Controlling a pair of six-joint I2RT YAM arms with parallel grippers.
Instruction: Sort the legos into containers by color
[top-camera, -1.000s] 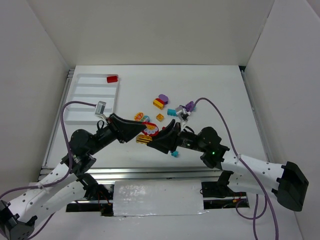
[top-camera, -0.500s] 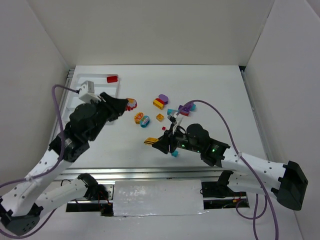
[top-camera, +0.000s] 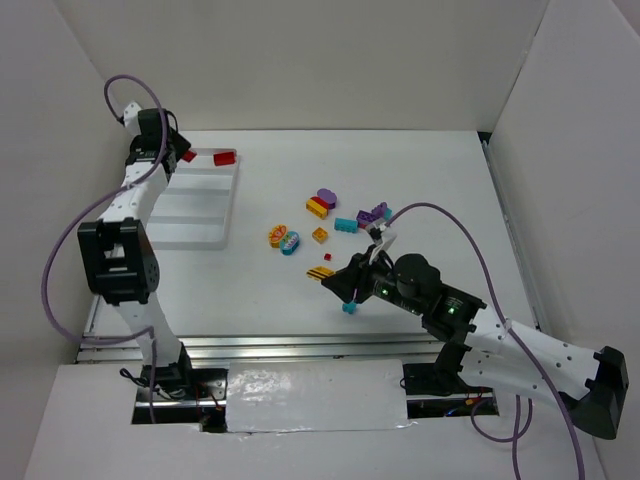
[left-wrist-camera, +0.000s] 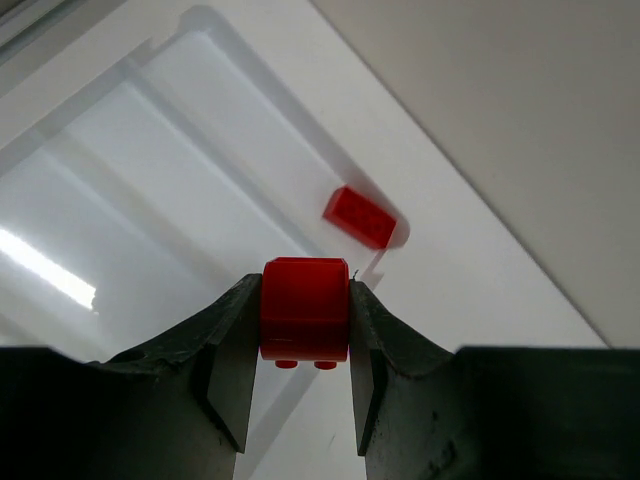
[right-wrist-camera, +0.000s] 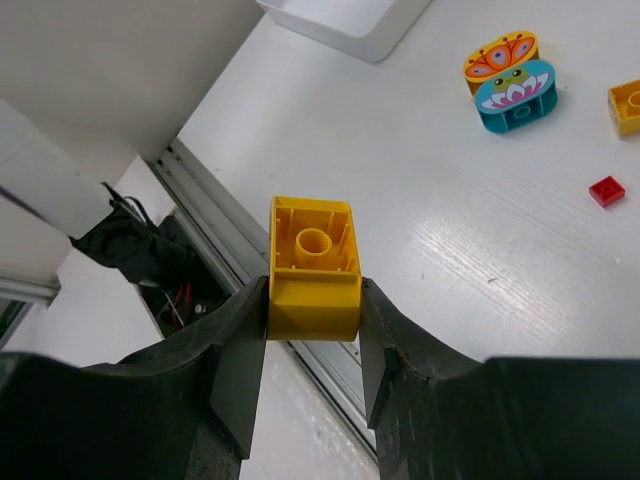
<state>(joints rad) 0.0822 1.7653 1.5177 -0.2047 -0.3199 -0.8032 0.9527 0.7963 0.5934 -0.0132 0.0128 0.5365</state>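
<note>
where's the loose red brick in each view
Top external: loose red brick, upper left, by the far rim of the white tray.
Left wrist: the brick right of centre, beyond the held red brick in the left pincer.
Right wrist: not in it.
Shared landmark: the white tray.

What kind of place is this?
Probably a lab robot test cell: white panel walls around the table, robot arms mounted at its near edge, a tray and toy bricks laid out.

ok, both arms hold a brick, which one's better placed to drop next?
Left. The left end effector holds a red lego over the tray, near the red brick lying inside. The right end effector holds a yellow brick near the table's front edge, far from the tray.
</note>
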